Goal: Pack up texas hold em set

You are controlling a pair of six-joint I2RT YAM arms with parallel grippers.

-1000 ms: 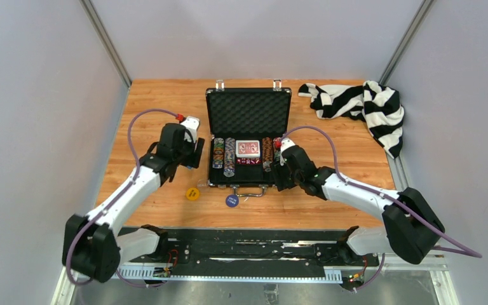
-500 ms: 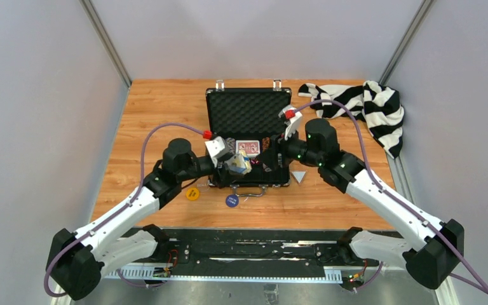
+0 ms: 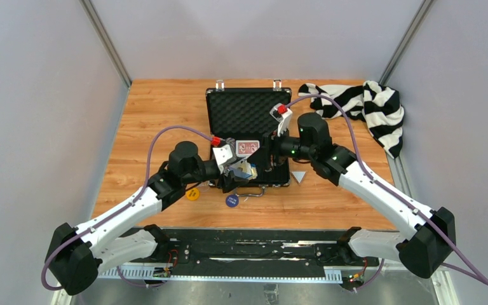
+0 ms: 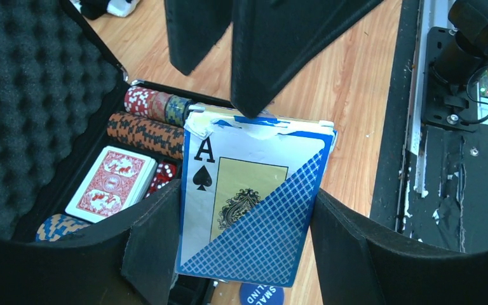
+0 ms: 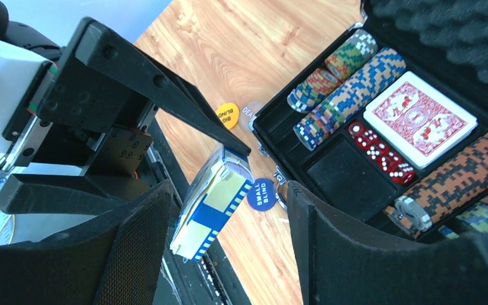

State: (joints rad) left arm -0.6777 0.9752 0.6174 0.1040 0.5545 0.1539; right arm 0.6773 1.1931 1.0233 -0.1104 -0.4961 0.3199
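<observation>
Almost packed, black foam-lined case (image 3: pixel 248 109) open.
Blue card deck (image 4: pixel 254 210) is pinched by left gripper (image 4: pixel 244 197); right gripper (image 5: pixel 225 190) is spread; round buttons (image 3: pixel 192 193) are out.

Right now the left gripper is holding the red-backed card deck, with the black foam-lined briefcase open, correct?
Wrong deck: the left gripper holds the blue ace-of-spades card deck, as the left wrist view shows. The black foam-lined briefcase is open.
</observation>
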